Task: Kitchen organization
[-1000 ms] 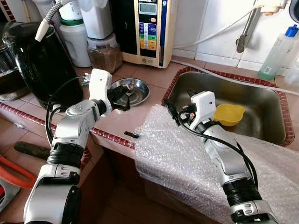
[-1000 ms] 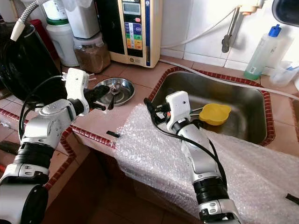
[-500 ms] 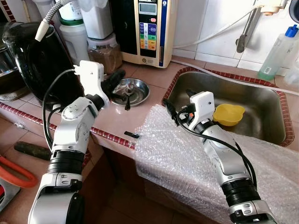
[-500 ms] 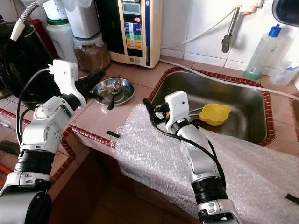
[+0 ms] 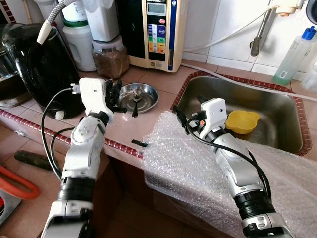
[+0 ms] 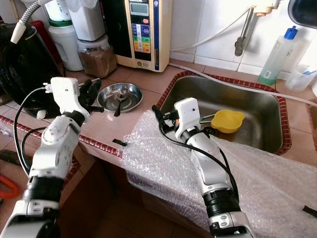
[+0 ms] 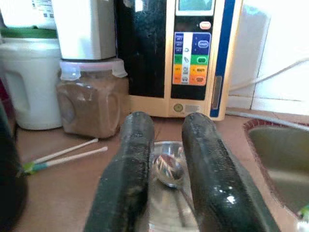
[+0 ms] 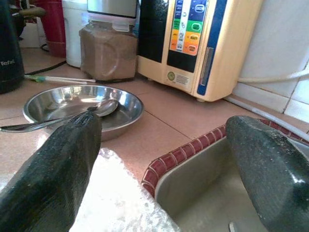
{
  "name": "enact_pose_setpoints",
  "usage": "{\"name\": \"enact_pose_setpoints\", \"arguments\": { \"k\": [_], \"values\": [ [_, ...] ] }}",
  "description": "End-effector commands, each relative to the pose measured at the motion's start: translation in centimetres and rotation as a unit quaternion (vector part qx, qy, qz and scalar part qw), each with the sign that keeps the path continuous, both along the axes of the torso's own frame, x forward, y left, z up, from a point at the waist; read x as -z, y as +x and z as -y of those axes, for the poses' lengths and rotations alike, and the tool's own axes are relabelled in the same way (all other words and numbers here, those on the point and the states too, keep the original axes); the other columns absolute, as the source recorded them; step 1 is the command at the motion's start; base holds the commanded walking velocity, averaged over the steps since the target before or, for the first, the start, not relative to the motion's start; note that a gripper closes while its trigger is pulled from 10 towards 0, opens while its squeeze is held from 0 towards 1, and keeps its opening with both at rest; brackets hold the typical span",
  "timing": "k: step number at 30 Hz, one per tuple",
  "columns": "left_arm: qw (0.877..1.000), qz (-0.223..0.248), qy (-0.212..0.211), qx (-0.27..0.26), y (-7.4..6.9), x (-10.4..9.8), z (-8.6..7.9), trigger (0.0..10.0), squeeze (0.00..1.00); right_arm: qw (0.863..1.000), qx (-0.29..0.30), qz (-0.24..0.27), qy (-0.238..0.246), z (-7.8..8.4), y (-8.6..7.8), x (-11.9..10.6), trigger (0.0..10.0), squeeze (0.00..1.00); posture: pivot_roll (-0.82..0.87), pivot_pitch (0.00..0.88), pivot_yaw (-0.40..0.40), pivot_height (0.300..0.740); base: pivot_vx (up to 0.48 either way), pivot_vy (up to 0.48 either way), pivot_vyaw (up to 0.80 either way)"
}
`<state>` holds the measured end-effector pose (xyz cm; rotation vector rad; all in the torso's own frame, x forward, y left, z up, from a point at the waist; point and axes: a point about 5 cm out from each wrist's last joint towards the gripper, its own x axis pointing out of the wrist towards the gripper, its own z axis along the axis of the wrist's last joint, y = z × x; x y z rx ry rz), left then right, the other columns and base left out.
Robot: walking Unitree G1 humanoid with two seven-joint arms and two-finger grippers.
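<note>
1. Head views: the left gripper [image 5: 117,94] hovers beside the steel bowl [image 5: 143,95] on the bench [image 5: 124,131].
2. Left wrist: fingers [image 7: 130,164] narrow, empty, spoon [image 7: 169,171] just beyond.
3. Right wrist: right gripper [image 8: 159,164] fingers wide, empty, bowl ahead.

We see the left gripper [image 5: 115,94] has risen slightly and now sits beside the steel bowl's left rim, its forearm now standing more upright.

Bright even daylight, soft shadows, glare on the round shiny steel bowl [image 5: 138,96] and white wall tiles [image 5: 233,29], wrist views slightly soft, near black fingers [image 7: 133,179] blurred
</note>
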<state>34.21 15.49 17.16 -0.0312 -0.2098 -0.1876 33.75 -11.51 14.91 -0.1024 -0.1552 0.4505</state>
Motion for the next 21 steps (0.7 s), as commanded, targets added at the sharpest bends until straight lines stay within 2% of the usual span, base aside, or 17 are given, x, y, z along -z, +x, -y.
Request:
{"name": "enact_pose_setpoints", "arguments": {
  "k": [1, 9, 13, 21],
  "values": [
    [1.000, 0.016, 0.019, 0.006, -0.3, 0.1, 0.2, 10.0, 1.00, 1.000, 0.000, -0.009, -0.003, -0.3, 0.0, 0.3, 10.0, 0.56, 0.06, 0.000, 0.033, 0.740, 0.000, 0.000, 0.00],
    [0.995, 0.029, 0.075, 0.060, -1.3, 2.5, 1.5, 10.0, 1.00, 1.000, -0.004, -0.009, -0.006, -0.5, 0.1, 0.2, 10.0, 0.56, 0.05, 0.000, 0.034, 0.740, 0.000, 0.000, 0.00],
    [0.995, 0.015, 0.077, 0.069, -1.2, 3.4, 1.9, 10.0, 1.00, 1.000, -0.004, -0.008, -0.006, -0.5, 0.1, 0.3, 10.0, 0.56, 0.05, 0.000, 0.040, 0.740, 0.000, 0.000, 0.00],
    [0.997, -0.002, 0.043, 0.060, -0.5, 4.0, 2.2, 10.0, 1.00, 1.000, -0.008, -0.011, -0.009, -0.7, -0.1, 0.5, 10.0, 0.56, 0.05, 0.000, 0.040, 0.740, 0.000, 0.000, 0.00]
  ]
}}
